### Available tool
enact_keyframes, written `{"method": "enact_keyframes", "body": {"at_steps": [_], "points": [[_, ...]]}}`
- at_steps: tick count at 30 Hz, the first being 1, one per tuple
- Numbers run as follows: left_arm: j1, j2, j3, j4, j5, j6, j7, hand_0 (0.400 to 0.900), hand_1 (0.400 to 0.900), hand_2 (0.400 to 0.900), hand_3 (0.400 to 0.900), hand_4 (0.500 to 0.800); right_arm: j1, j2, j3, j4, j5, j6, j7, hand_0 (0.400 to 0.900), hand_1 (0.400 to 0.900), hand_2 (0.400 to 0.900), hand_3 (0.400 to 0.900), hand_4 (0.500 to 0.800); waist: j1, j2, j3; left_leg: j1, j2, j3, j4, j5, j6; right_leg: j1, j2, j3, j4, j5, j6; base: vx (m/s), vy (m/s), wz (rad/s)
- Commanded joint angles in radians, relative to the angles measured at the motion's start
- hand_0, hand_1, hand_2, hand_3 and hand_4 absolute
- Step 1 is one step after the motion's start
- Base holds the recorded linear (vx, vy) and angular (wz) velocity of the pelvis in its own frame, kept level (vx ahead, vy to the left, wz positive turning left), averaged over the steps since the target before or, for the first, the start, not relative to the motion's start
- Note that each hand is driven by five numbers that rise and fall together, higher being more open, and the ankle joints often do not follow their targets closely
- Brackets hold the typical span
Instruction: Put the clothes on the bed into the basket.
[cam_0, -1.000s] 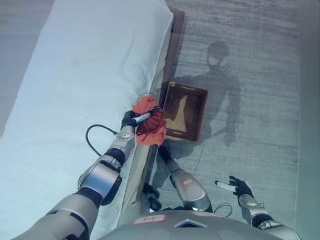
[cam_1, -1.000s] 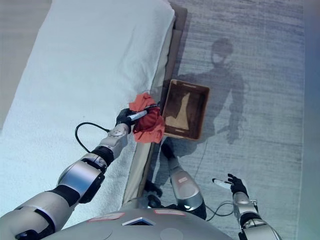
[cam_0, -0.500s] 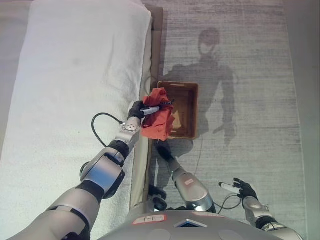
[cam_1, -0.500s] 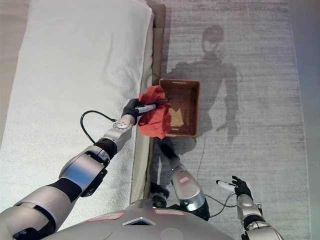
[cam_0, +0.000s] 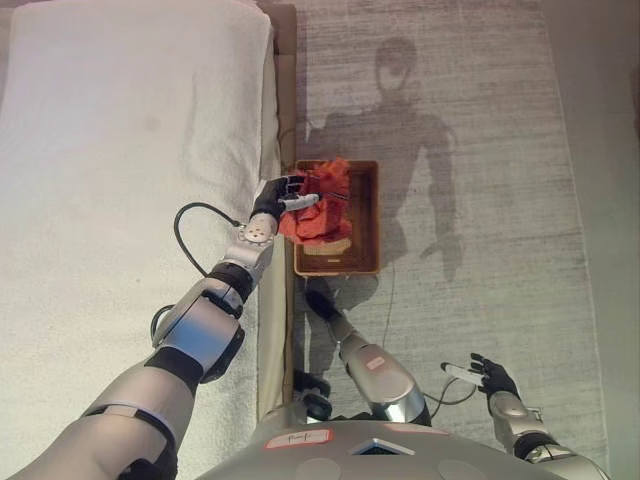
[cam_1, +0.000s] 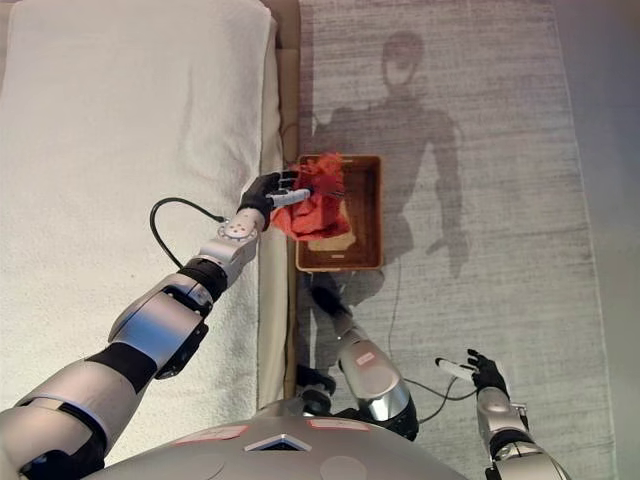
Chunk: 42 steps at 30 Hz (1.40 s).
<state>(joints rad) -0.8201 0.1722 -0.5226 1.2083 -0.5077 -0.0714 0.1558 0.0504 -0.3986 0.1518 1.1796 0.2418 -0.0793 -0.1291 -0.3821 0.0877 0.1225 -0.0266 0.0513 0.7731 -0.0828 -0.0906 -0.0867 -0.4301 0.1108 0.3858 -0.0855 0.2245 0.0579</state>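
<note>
A grey carpet (cam_0: 500, 200) with fine woven lines covers the floor on the right. On the far right edge runs a strip of plain darker floor (cam_0: 610, 150).

Bright, even light, probably from a source behind and above, throws a sharp dark shadow up the grey carpet (cam_0: 480, 200) at upper centre; the white bed cover (cam_0: 130, 150) at left looks nearly washed out, detail crisp throughout
</note>
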Motion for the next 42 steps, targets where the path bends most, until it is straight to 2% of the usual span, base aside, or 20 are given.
{"method": "enact_keyframes", "body": {"at_steps": [1,7,12,18,20,21,22,23,24,26,27,29,30,32,34,37,42], "points": [[-0.095,-0.005,0.068,-0.036,-0.007,-0.107,0.021,0.900,0.900,0.900,0.900,0.800,0.053,-0.072,-0.027,0.044,0.043,-0.021,-0.039,0.900,0.900,0.900,0.900,0.800,-0.028,0.003,-0.043,0.015,0.044,-0.060,0.118,-0.079,-0.017,0.035,-0.020,-0.057,0.020,-0.066,0.088,0.00,0.000,0.00],[-0.062,-0.022,0.077,-0.046,-0.039,-0.115,0.008,0.900,0.900,0.900,0.900,0.800,0.065,-0.057,-0.028,0.048,0.045,-0.025,-0.036,0.900,0.900,0.900,0.900,0.800,-0.017,0.003,-0.045,0.007,0.048,-0.082,0.135,-0.081,-0.020,0.042,-0.030,-0.074,0.025,-0.071,0.085,-0.02,-0.021,0.13],[-0.035,-0.017,0.078,-0.037,-0.023,-0.106,0.003,0.900,0.900,0.900,0.900,0.800,0.065,-0.050,-0.025,0.052,0.045,-0.024,-0.034,0.900,0.900,0.900,0.900,0.800,-0.007,0.005,-0.043,-0.004,0.047,-0.114,0.144,-0.080,-0.018,0.053,-0.042,-0.099,0.028,-0.076,0.083,-0.04,-0.012,0.26],[0.066,0.011,0.109,0.002,0.020,-0.077,-0.002,0.900,0.900,0.900,0.900,0.800,0.048,-0.022,-0.016,0.064,0.048,-0.017,-0.020,0.900,0.900,0.900,0.900,0.800,0.035,0.006,-0.027,0.048,0.034,-0.191,0.121,-0.061,-0.014,0.133,-0.072,-0.166,0.033,-0.100,0.077,-0.04,0.011,0.46],[0.100,0.026,0.102,0.016,0.088,-0.067,-0.006,0.900,0.900,0.900,0.900,0.800,0.034,-0.015,-0.010,0.071,0.048,-0.013,-0.016,0.900,0.900,0.900,0.900,0.800,0.049,0.004,-0.022,0.072,0.027,-0.215,0.108,-0.053,-0.012,0.167,-0.076,-0.185,0.032,-0.107,0.075,-0.05,0.026,0.38],[0.101,0.026,0.102,0.015,0.088,-0.066,-0.006,0.900,0.900,0.900,0.900,0.800,0.033,-0.015,-0.009,0.072,0.048,-0.013,-0.016,0.900,0.900,0.900,0.900,0.800,0.048,0.003,-0.021,0.074,0.027,-0.216,0.107,-0.052,-0.012,0.169,-0.076,-0.186,0.031,-0.108,0.075,-0.08,0.042,0.41],[0.148,0.047,0.104,0.023,0.173,-0.060,0.008,0.900,0.900,0.900,0.900,0.800,0.016,-0.009,-0.005,0.080,0.043,-0.010,-0.009,0.900,0.900,0.900,0.900,0.800,0.074,0.004,-0.020,0.090,0.021,-0.240,0.097,-0.046,-0.008,0.194,-0.084,-0.211,0.029,-0.117,0.073,-0.05,0.030,0.30],[0.148,0.047,0.104,0.022,0.173,-0.060,0.008,0.900,0.900,0.900,0.900,0.800,0.016,-0.009,-0.005,0.080,0.043,-0.010,-0.009,0.900,0.900,0.900,0.900,0.800,0.072,0.003,-0.019,0.091,0.021,-0.241,0.097,-0.045,-0.008,0.196,-0.085,-0.212,0.029,-0.117,0.073,-0.10,0.065,0.48],[0.223,0.066,0.138,0.038,0.192,-0.058,0.005,0.900,0.900,0.900,0.900,0.800,-0.011,0.004,0.008,0.088,0.039,-0.009,-0.004,0.900,0.900,0.900,0.900,0.800,0.097,-0.002,-0.018,0.108,0.013,-0.257,0.088,-0.042,-0.002,0.221,-0.088,-0.225,0.028,-0.121,0.072,-0.09,0.072,0.25],[0.293,0.079,0.168,0.048,0.215,-0.049,0.003,0.900,0.900,0.900,0.900,0.800,-0.034,0.014,0.019,0.095,0.030,-0.007,0.001,0.900,0.900,0.900,0.900,0.800,0.122,-0.008,-0.018,0.122,0.007,-0.274,0.077,-0.033,0.002,0.243,-0.095,-0.243,0.027,-0.126,0.071,-0.09,0.066,0.24],[0.294,0.080,0.168,0.047,0.215,-0.049,0.003,0.900,0.900,0.900,0.900,0.800,-0.034,0.014,0.019,0.095,0.030,-0.008,0.001,0.900,0.900,0.900,0.900,0.800,0.121,-0.008,-0.017,0.123,0.007,-0.274,0.076,-0.032,0.002,0.244,-0.095,-0.243,0.026,-0.126,0.071,-0.09,0.061,0.26],[0.416,0.103,0.186,0.058,0.281,-0.044,-0.016,0.900,0.900,0.900,0.900,0.800,-0.067,0.023,0.034,0.101,0.008,-0.003,0.004,0.900,0.900,0.900,0.900,0.800,0.157,-0.018,-0.024,0.140,0.001,-0.302,0.053,-0.016,0.008,0.274,-0.103,-0.268,0.027,-0.134,0.067,-0.09,0.066,0.29],[0.417,0.103,0.187,0.057,0.281,-0.044,-0.016,0.900,0.900,0.900,0.900,0.800,-0.067,0.023,0.035,0.101,0.008,-0.003,0.004,0.900,0.900,0.900,0.900,0.800,0.156,-0.018,-0.024,0.141,0.001,-0.303,0.053,-0.016,0.008,0.274,-0.103,-0.268,0.027,-0.135,0.067,-0.08,0.061,0.31],[0.524,0.110,0.225,0.061,0.301,-0.037,-0.032,0.900,0.900,0.900,0.900,0.800,-0.088,0.027,0.043,0.108,-0.017,-0.001,0.005,0.900,0.900,0.900,0.900,0.800,0.193,-0.025,-0.032,0.157,-0.004,-0.329,0.032,-0.006,0.014,0.302,-0.110,-0.296,0.028,-0.145,0.064,-0.09,0.084,0.34],[0.589,0.103,0.238,0.067,0.313,-0.037,-0.050,0.900,0.900,0.900,0.900,0.800,-0.099,0.028,0.043,0.104,-0.020,0.002,0.006,0.900,0.900,0.900,0.900,0.800,0.208,-0.028,-0.036,0.166,-0.007,-0.348,0.023,-0.002,0.019,0.318,-0.115,-0.310,0.031,-0.150,0.063,-0.08,0.087,0.30],[0.634,0.099,0.247,0.080,0.343,-0.033,-0.057,0.900,0.900,0.900,0.900,0.800,-0.109,0.032,0.050,0.108,-0.032,0.003,0.009,0.900,0.900,0.900,0.900,0.800,0.229,-0.040,-0.041,0.163,-0.013,-0.355,0.014,0.021,0.026,0.322,-0.123,-0.322,0.030,-0.141,0.057,-0.11,0.038,0.20],[0.702,0.082,0.273,0.165,0.406,-0.007,-0.087,0.900,0.900,0.900,0.900,0.800,-0.136,0.047,0.073,0.125,-0.072,0.019,0.022,0.900,0.900,0.900,0.900,0.800,0.260,-0.049,-0.046,0.172,-0.021,-0.405,-0.004,0.031,0.035,0.352,-0.137,-0.361,0.036,-0.153,0.056,-0.05,0.065,0.29]]}}
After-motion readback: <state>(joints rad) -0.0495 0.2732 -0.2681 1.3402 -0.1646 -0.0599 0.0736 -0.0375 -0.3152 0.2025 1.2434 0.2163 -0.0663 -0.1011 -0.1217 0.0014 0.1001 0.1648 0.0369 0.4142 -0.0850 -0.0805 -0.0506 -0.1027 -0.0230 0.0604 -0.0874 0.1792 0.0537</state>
